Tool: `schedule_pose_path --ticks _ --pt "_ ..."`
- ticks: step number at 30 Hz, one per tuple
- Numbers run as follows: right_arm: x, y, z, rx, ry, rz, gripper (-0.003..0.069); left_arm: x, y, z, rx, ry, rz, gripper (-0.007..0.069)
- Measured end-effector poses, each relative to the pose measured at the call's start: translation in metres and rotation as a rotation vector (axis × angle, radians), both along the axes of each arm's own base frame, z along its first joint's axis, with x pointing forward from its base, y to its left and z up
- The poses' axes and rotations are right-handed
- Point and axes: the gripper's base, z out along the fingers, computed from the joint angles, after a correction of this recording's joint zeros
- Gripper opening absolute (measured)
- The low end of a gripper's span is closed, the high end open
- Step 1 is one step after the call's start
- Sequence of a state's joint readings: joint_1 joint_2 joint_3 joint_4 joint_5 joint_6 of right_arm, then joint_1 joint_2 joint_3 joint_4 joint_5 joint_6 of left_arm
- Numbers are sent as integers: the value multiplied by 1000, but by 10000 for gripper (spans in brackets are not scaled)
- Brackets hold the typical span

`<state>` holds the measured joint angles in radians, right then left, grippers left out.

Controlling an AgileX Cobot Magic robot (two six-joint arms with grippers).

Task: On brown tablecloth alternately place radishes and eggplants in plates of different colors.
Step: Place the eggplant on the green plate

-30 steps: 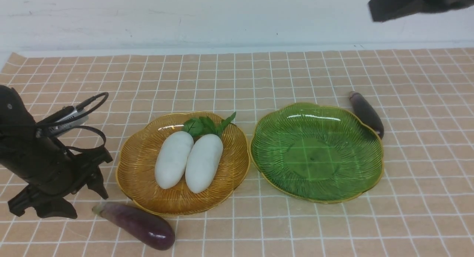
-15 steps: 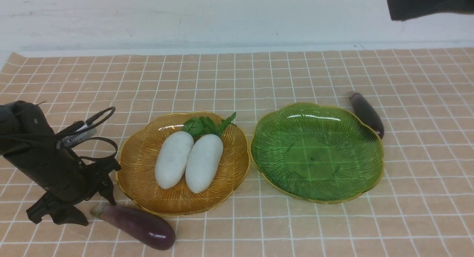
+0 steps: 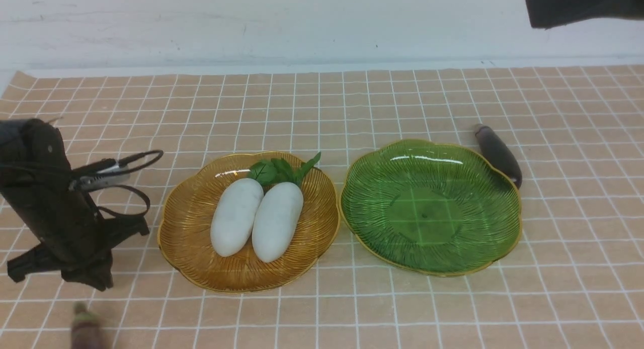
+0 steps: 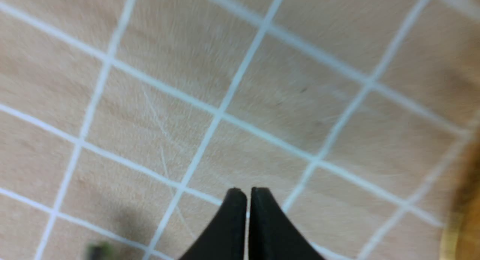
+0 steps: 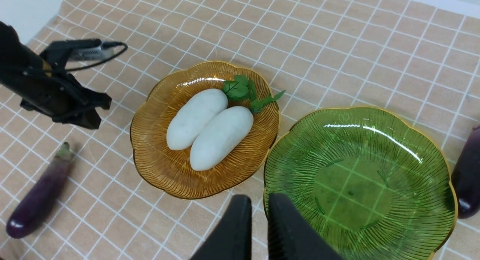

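Right wrist view: eggplant (image 5: pixel 41 198) stem toward claw (image 5: pixel 92 119).

The tablecloth (image 3: pixel 312 319) is light tan-brown, crossed by a grid of thin white lines. One plate (image 3: pixel 181 228) is amber-yellow, the other plate (image 3: pixel 427 218) translucent green; both have fine ribbed lines and gold rims. The two radishes (image 3: pixel 234 215) (image 3: pixel 277 222) are white with deep green leaves (image 3: pixel 274 171). One eggplant (image 5: pixel 39 200) is dark purple with a dull green-brown stem end; the other eggplant (image 3: pixel 498 155) looks nearly black-purple. The wall (image 3: pixel 302 27) is pale bluish white with faint grey marks. The left arm (image 3: pixel 45 203) is black.
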<state>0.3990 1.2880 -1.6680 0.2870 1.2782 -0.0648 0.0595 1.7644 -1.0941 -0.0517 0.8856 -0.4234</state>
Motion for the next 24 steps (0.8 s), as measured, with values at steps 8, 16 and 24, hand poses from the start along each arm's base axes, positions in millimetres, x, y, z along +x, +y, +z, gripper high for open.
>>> schedule_pose_path --ticks 8,16,24 --pt "0 0 0 1 0 0 57 -3 4 41 61 -53 -54 -3" --pt "0 0 0 0 0 2 57 -57 31 92 275 -18 -57 11" --pt "0 0 0 -7 -7 15 57 -143 70 123 219 -173 88 20"
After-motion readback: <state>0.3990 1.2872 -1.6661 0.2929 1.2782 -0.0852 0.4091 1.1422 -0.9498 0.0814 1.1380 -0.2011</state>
